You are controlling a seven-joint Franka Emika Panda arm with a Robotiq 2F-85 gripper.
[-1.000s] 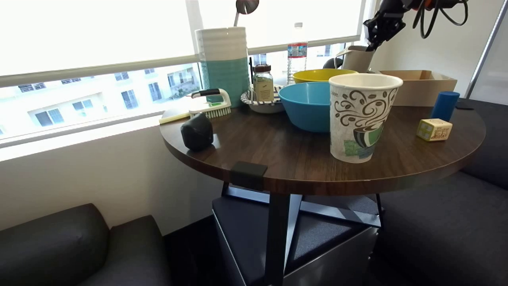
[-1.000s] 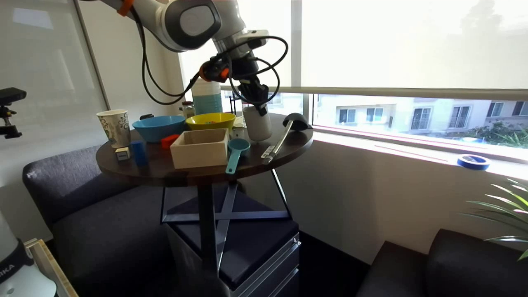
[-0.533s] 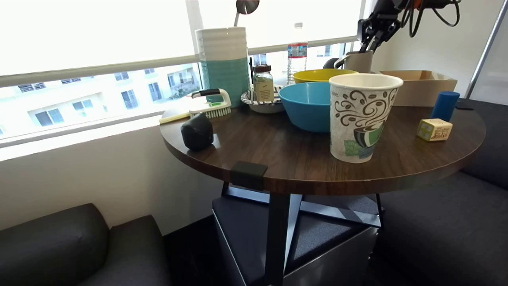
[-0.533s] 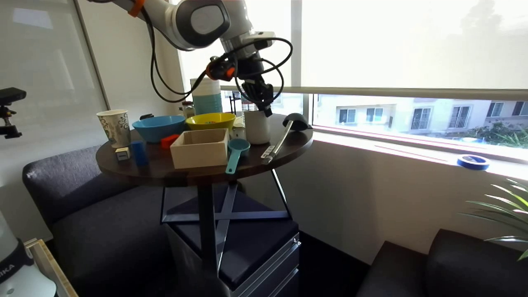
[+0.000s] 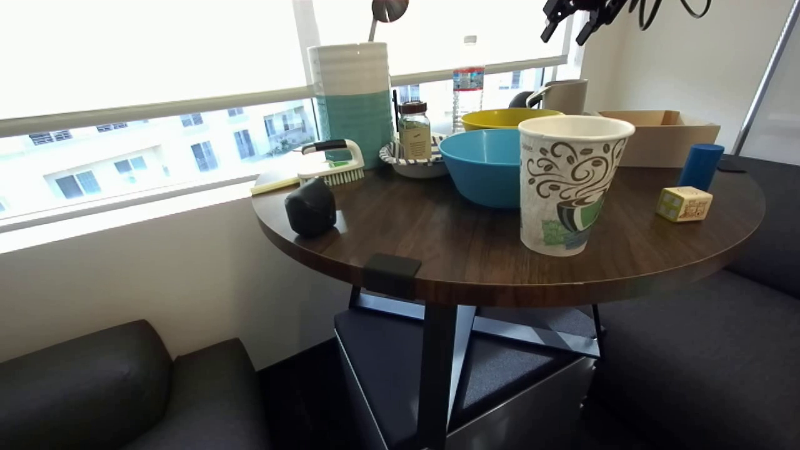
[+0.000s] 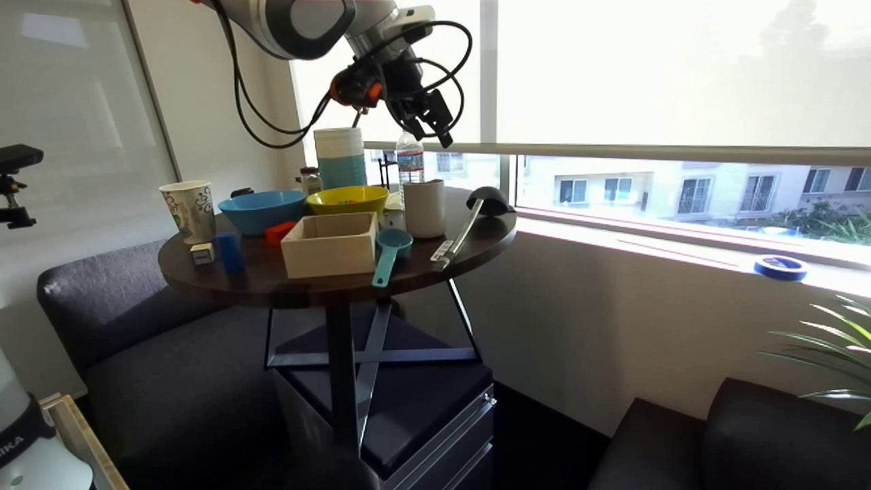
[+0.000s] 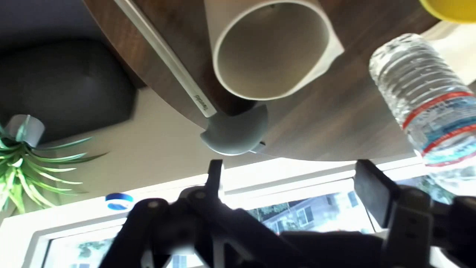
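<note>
My gripper (image 7: 288, 163) is open with nothing between its fingers, and the window shows through the gap. In both exterior views the gripper (image 6: 431, 138) hangs in the air above a white pitcher (image 6: 425, 212), apart from it. The pitcher stands upright on the round table; its handle shows in an exterior view (image 5: 535, 97). From the wrist I look into the pitcher's open mouth (image 7: 273, 52). Beside it lie a dark-headed ladle (image 7: 236, 132) and, on the opposite side, an upright water bottle (image 7: 442, 115).
Near the pitcher stand a wooden box (image 6: 330, 253), a teal scoop (image 6: 386, 258), a yellow bowl (image 6: 347, 201) and a blue bowl (image 5: 478, 172). Farther off are a paper cup (image 5: 569, 194), a blue cylinder (image 5: 700, 167), a letter block (image 5: 684, 204), a tall vase (image 5: 351, 112) and a brush (image 5: 331, 164).
The pitcher was tilted and raised in the gripper a second ago, then came down upright on the table. The jaws have opened, and the gripper has risen clear above it.
</note>
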